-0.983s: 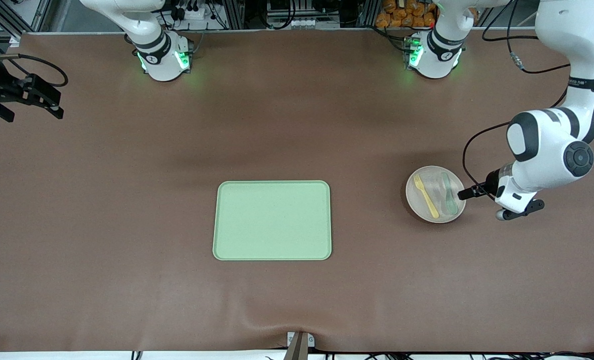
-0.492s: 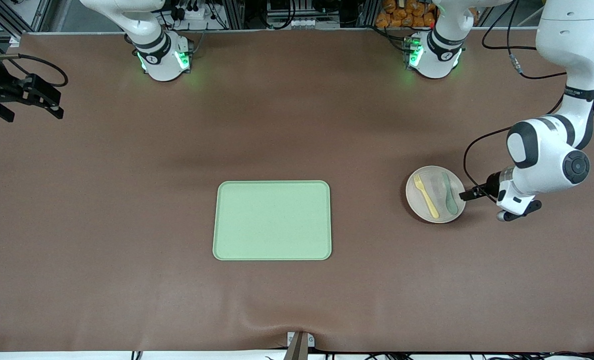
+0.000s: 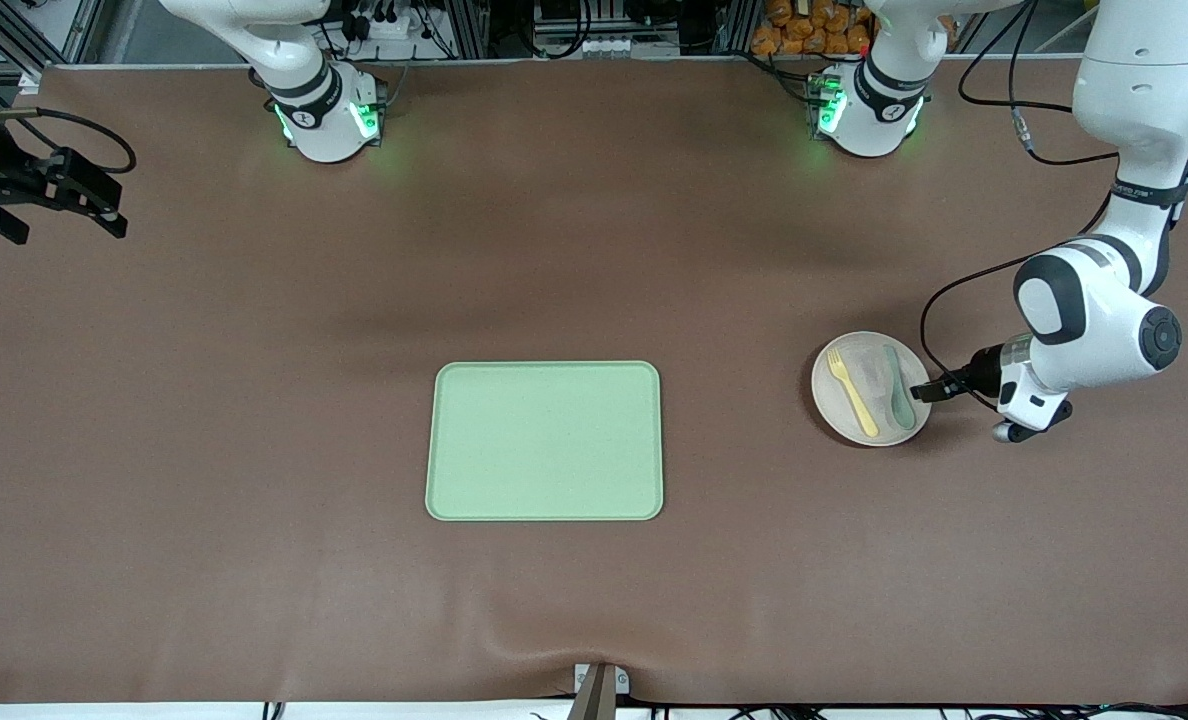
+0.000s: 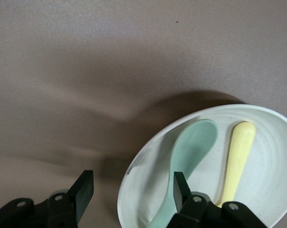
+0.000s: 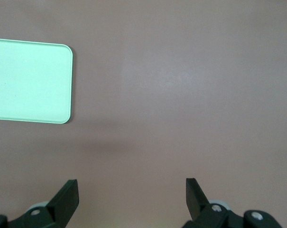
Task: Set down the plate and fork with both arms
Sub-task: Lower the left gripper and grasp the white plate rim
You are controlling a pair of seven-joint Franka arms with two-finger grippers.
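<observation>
Left hand point(image 4: 134, 190) now narrower, astride plate point(image 3: 870, 388) rim — nothing gripped; right hand point(image 5: 132, 197) idle, wide open

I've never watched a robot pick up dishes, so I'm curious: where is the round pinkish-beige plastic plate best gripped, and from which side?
Probably by the rim of the round pinkish-beige plastic plate at the edge toward the left arm's end of the table. The plate lies flat and wide, so only its thin raised lip fits between fingers. The left gripper already straddles it there, one finger inside by the grey-green spoon.
</observation>
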